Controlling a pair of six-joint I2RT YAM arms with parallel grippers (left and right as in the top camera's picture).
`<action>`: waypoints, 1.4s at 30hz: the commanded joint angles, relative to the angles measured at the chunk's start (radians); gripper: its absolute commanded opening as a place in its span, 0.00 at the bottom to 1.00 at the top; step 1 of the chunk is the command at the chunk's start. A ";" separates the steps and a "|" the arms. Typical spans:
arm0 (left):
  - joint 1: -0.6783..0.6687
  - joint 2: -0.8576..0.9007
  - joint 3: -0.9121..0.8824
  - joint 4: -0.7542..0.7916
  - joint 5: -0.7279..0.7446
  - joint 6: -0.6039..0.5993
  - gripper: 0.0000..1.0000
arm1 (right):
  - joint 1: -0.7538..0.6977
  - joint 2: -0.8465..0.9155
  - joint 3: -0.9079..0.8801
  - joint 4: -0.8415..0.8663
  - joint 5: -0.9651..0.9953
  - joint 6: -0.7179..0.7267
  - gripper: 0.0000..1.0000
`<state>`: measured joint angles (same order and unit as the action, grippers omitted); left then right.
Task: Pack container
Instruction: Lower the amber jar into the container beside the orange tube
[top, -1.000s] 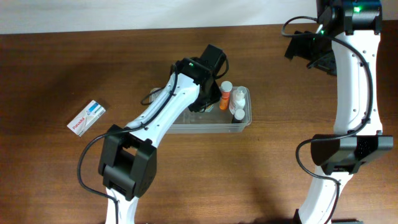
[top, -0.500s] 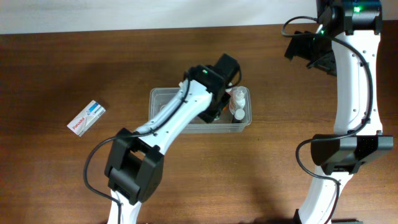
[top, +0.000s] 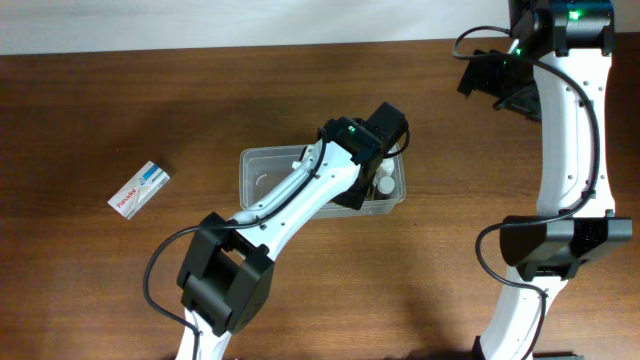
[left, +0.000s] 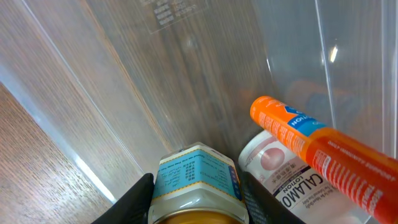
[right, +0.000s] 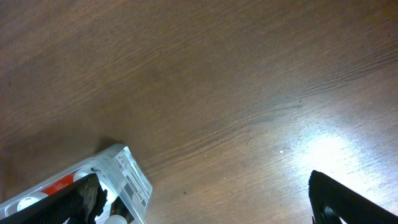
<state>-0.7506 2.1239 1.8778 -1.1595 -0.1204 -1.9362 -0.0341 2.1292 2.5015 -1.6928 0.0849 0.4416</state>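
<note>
Left wrist view puts you closest. Your left hand (left: 196, 202) is closed narrow on a blue-labelled bottle (left: 196, 177), with a dark finger (left: 138, 198) against each side of it. Just to the right of that bottle lies an orange tube (left: 311, 146), slanted and resting across a white lotion bottle (left: 280, 171). All three sit inside the clear container (left: 124, 81), whose wall and floor let the wood grain show through.

Overhead gives you none of that grip. The left arm (top: 310, 190) reaches over the container (top: 262, 165) and its wrist covers the right end, so you see only two white caps (top: 383, 184) beside it. What this view adds is the layout: the container sits near the middle of the table (top: 100, 100), and a small white box (top: 139, 188) lies well apart to the left, flat on the wood.

Your right hand (top: 500, 85) hangs over the far right corner of the table, well away from the container. Only its wrist view shows its state: the right hand (right: 208, 208) is spread wide, one finger (right: 81, 202) at each lower corner of the frame with bare wood between. A corner of the container (right: 127, 177) shows at lower left.
</note>
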 joint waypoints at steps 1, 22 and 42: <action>-0.003 0.038 0.017 -0.001 -0.027 -0.054 0.02 | -0.005 0.002 0.015 -0.002 -0.002 0.005 0.98; 0.000 0.134 0.017 0.071 -0.035 -0.054 0.07 | -0.005 0.002 0.015 -0.002 -0.002 0.005 0.98; 0.000 0.165 0.017 0.071 -0.034 -0.053 0.73 | -0.005 0.002 0.015 -0.002 -0.002 0.005 0.98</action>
<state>-0.7479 2.2826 1.8778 -1.0832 -0.1513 -1.9842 -0.0341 2.1292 2.5015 -1.6924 0.0849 0.4423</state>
